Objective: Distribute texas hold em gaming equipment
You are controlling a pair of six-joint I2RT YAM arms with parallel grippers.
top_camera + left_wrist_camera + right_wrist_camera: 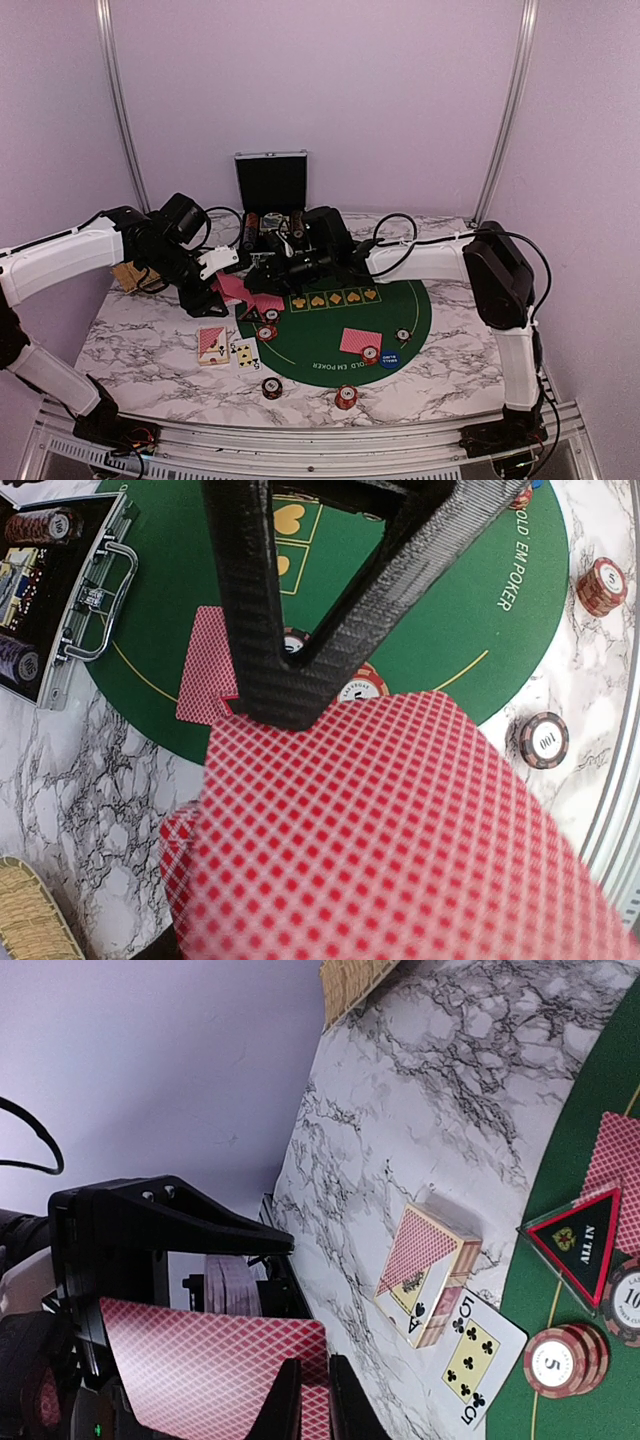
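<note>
One red diamond-lattice card [200,1370], in R claw, L claw beside

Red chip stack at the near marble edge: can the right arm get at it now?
Probably, not straight away. The red chip stack stands alone on bare marble, nothing over it, but the right gripper is holding a red-backed card.

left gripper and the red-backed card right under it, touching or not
Touching. The left wrist view shows the left gripper open, with one finger against the top edge of the red-backed card.
</note>
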